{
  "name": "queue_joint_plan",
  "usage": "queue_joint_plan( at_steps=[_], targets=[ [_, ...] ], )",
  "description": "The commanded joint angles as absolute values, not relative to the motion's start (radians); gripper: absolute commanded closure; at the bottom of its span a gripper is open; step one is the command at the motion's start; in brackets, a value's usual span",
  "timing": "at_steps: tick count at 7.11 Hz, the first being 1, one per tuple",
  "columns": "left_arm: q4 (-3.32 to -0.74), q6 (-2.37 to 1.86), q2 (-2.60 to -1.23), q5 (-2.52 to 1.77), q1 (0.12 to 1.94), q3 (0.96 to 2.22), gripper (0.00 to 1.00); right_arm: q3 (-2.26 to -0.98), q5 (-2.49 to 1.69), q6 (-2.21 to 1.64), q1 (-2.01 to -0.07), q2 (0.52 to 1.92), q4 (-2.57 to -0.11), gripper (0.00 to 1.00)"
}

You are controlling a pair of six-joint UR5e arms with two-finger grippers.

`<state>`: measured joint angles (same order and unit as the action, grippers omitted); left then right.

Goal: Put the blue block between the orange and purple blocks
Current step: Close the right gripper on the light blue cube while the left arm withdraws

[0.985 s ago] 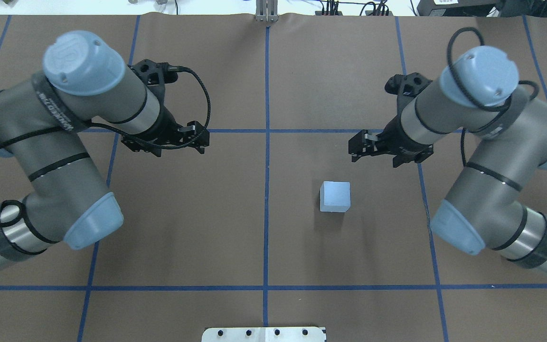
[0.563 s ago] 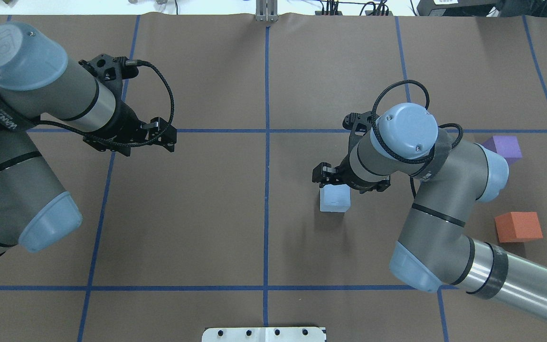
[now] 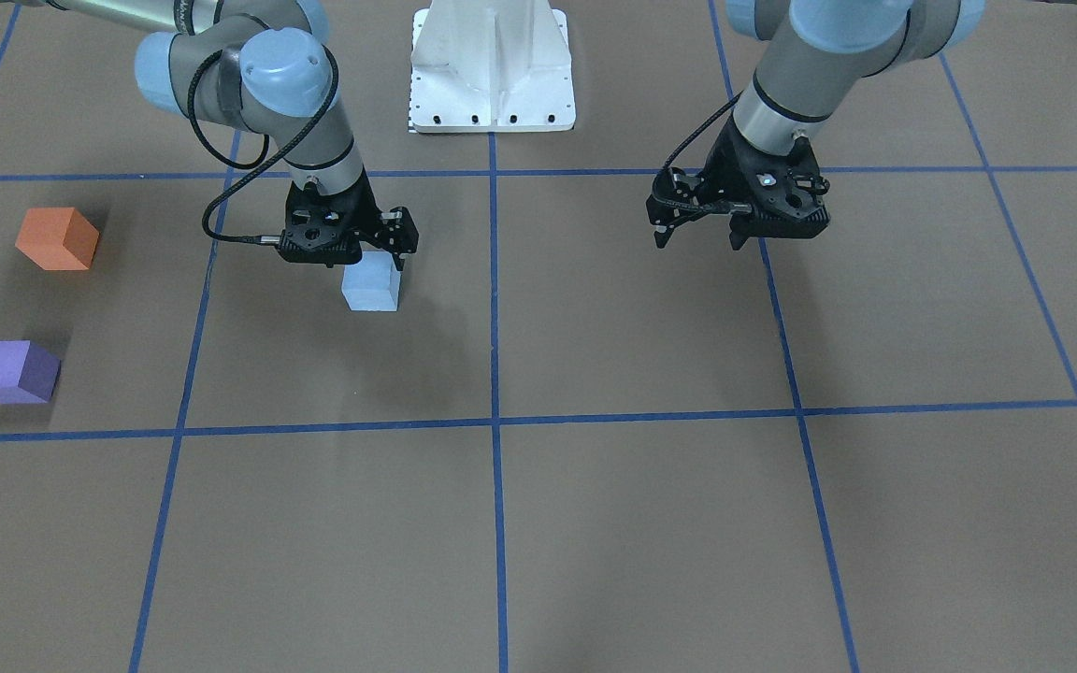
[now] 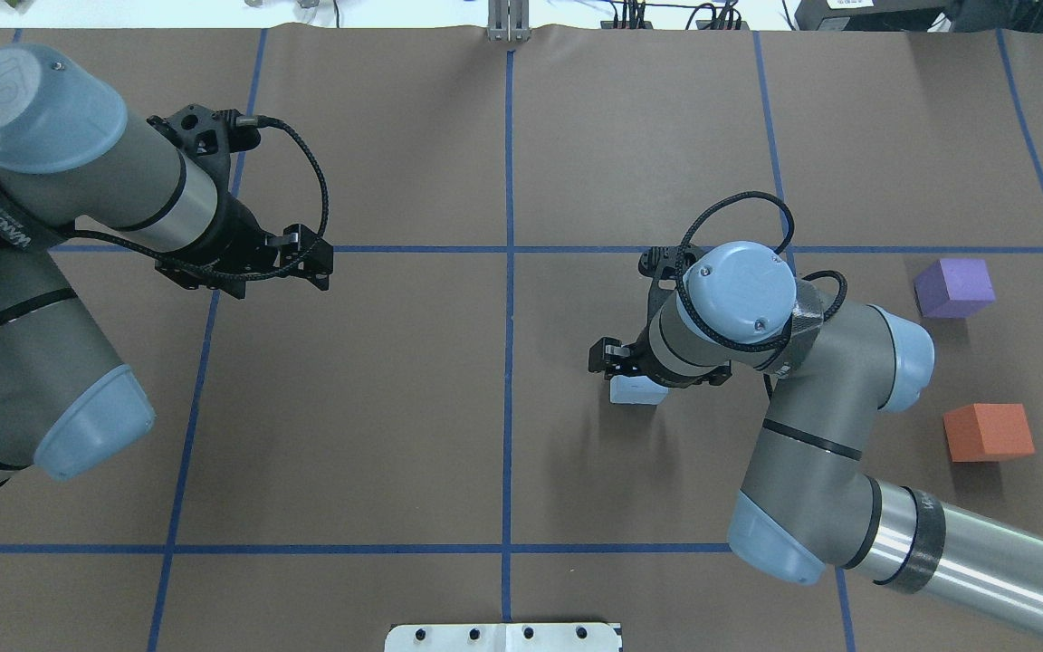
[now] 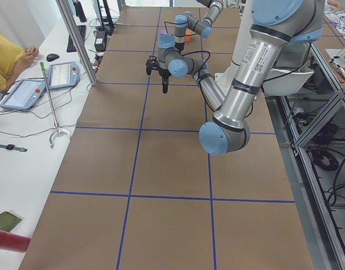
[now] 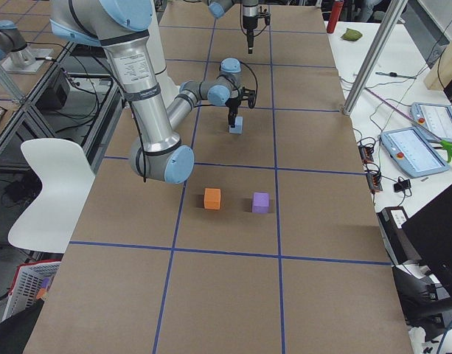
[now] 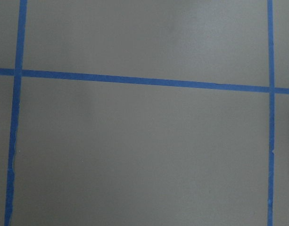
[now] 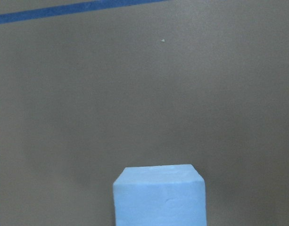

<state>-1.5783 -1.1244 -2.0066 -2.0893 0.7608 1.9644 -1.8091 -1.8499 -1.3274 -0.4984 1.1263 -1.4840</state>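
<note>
The light blue block [image 3: 371,284] sits on the brown table right of centre. In the overhead view [image 4: 637,393] my right wrist covers most of it, and it fills the bottom of the right wrist view [image 8: 158,195]. My right gripper [image 3: 380,254] is open, directly over the block with its fingertips at the block's top. The orange block [image 4: 989,432] and the purple block [image 4: 954,287] stand apart near the table's right edge, with a gap between them. My left gripper [image 4: 311,261] is open and empty above the left half of the table.
Blue tape lines [image 4: 509,272] divide the brown table into a grid. My white base plate [image 3: 492,93] is at the near middle edge. An operators' bench with tablets [image 5: 26,93] runs along the far side.
My right arm swung in from the right, uncovering the purple and orange blocks, then came down over the blue block. My left arm drew back to the left and has held still since.
</note>
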Motion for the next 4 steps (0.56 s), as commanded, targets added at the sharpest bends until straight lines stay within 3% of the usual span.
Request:
queue_joint_plan(
  at_steps=[1,3,4],
  targets=[
    [-1.578,-1.124,-2.006,-2.089,0.761,1.963,0.00,-1.789,-1.842,-1.319,-0.497,1.124,-1.483,0.01],
    [-1.578,-1.126,-2.006,-2.089,0.758,1.963,0.00,-1.725,-1.835,-1.316,-0.497,1.074,-1.482,0.02],
    [-1.578,-1.126,-2.006,-2.088,0.759,1.962,0.00,-1.714,-1.827,-1.316,-0.497,1.072,-1.458,0.09]
  ],
)
